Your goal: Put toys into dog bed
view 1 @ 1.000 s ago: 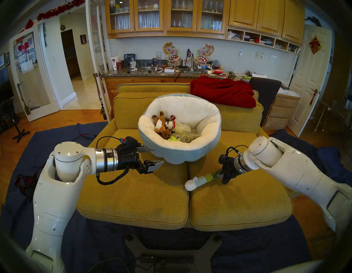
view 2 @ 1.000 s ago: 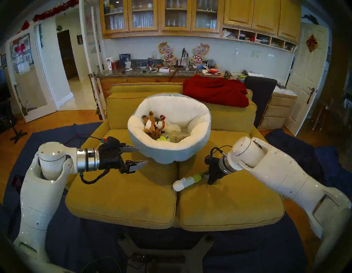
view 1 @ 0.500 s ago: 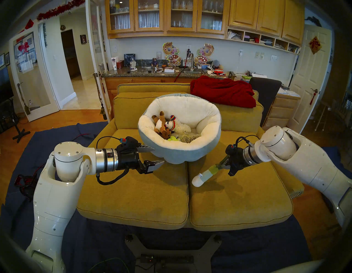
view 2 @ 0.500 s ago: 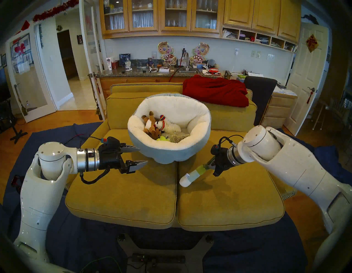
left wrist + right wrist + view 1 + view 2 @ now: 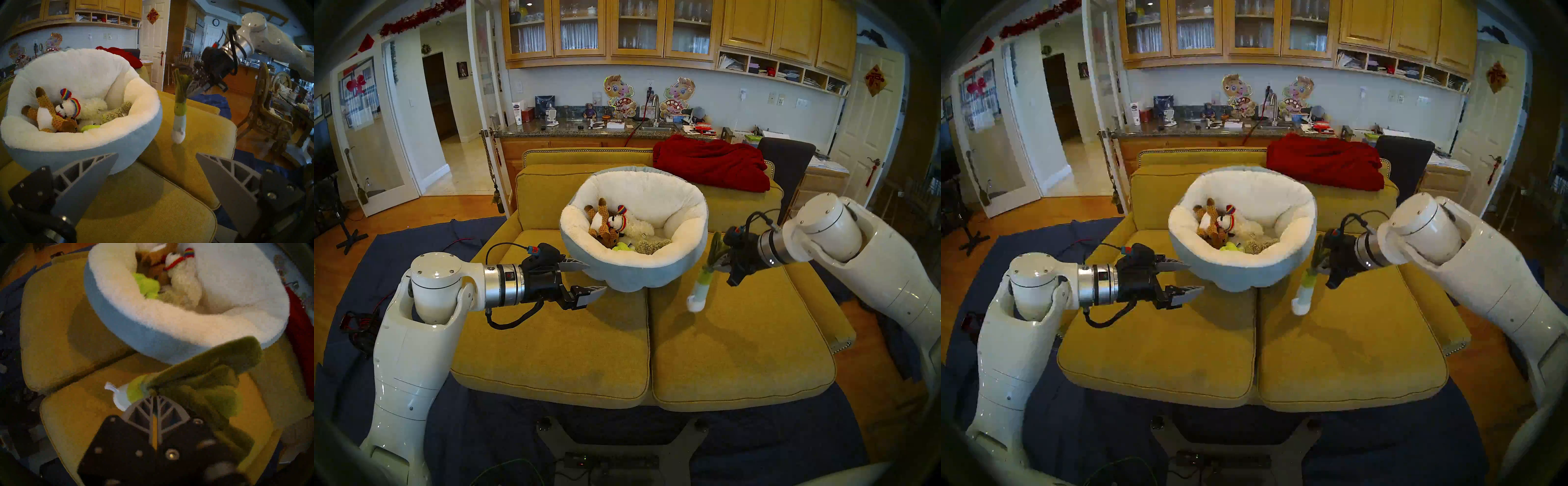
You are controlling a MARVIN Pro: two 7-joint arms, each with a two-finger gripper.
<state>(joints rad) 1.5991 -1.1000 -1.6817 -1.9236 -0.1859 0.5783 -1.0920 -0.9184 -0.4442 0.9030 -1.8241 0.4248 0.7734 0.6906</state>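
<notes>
Our right gripper [image 5: 716,266] pinches the leek [image 5: 700,288] by its leaves (left jaws gaping, empty); dangling, it may snag the dog bed [image 5: 639,276] rim.

- Both head views are sharp at centre, evenly lit by soft daylight; the right one is slightly softer and grainier.
- Fisheye bending curves the cabinets [image 5: 605,30] and door frames; a dark rim vignettes every corner.
- A soft shadow lies on the sofa cushion [image 5: 738,339] below the right gripper [image 5: 716,264].
- The left wrist view is clear, colder blue at its far side.
- The right wrist view is dim, blocky and smeared; the leek [image 5: 195,378] just beyond the gripper blurs.
</notes>
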